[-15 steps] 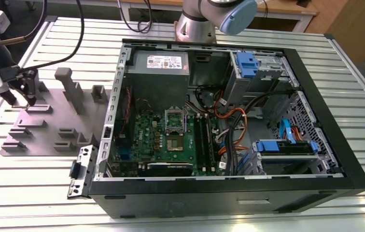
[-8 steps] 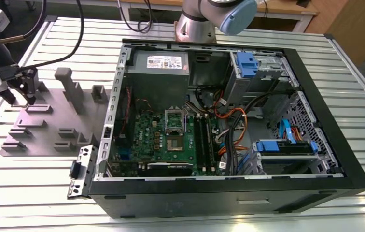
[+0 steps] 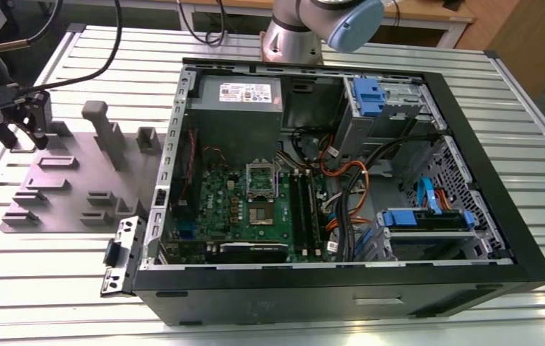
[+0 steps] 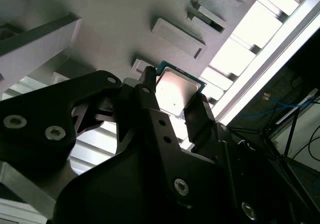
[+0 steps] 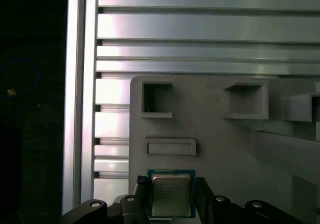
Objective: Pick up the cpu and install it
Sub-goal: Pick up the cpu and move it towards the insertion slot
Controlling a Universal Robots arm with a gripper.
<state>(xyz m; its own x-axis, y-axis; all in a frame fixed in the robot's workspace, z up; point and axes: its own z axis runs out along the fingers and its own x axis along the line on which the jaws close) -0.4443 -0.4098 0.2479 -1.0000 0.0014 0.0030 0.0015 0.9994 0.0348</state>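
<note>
While the gripper [image 3: 22, 124] hangs over the grey tray [image 3: 61, 194] at the exterior view's left, both wrist views show the cpu [image 5: 171, 194] lying directly between its fingers [image 4: 148, 91], metal top towards the cameras. The fingers press its two opposite edges, so I judge it gripped. The chip is nearly square, with no long axis to speak of, and sits just above the tray near one edge; whether it has cleared the tray I cannot tell. The green board [image 3: 244, 209] lies flat inside the open case [image 3: 349, 292], well apart, towards the exterior view's right. Tray and case rest on a slatted metal surface [image 3: 42, 288].
</note>
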